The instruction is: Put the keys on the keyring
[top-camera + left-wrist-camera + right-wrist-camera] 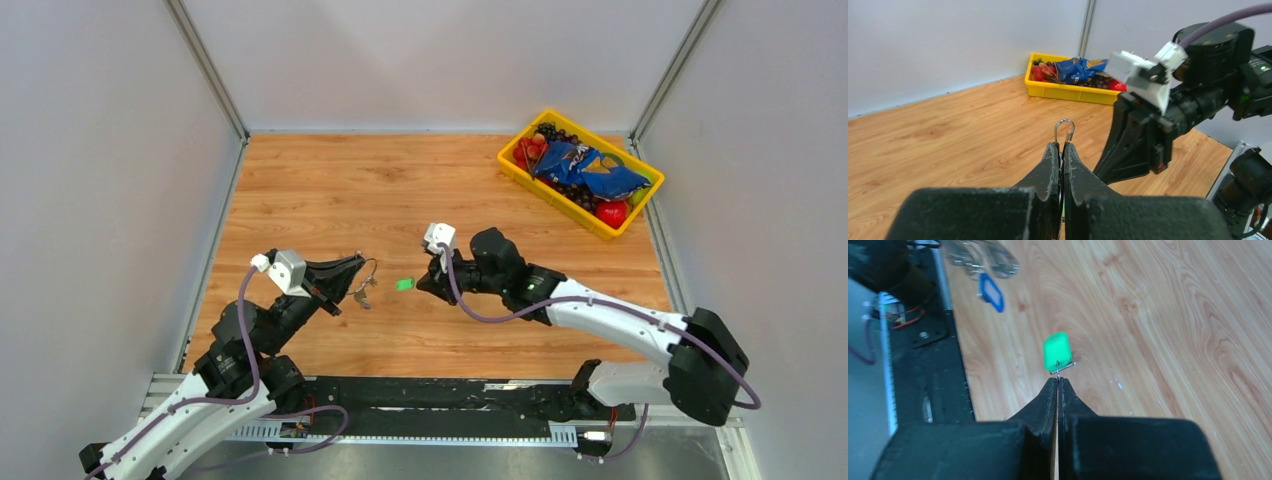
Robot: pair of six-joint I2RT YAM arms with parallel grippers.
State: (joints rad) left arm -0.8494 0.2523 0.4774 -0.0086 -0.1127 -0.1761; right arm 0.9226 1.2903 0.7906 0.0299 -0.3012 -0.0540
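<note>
Now, furthest left, the left gripper is clamped on the keyring. Its fingers are pressed together and the wire loop stands up just past their tips. Below the keyring dangle the blue-tagged key and a plain metal key. They appear to be threaded on already, though the right wrist view is blurred there.

Just right of the keyring, near but not touching it, is the green-tagged key. The right gripper pinches it by its small metal end, fingers fully closed, and the green tag sticks out toward the keyring. The tag clears the table. Far right of the keyring and behind it sits a yellow bin of snacks and toy fruit, well apart from the work.

The step in hand, as I judge it, is bringing the green-tagged key onto the keyring. To do it well:
- The left arm should hold the loop dead steady.
- The right arm should line the key's eye up with the wire's open end and ease in slowly along the plane of the loop.
- The pinch is very thin, so any sideways push could swivel the key or pop it free.
- The approach should stay above the dangling keys so it does not knock them.
</note>
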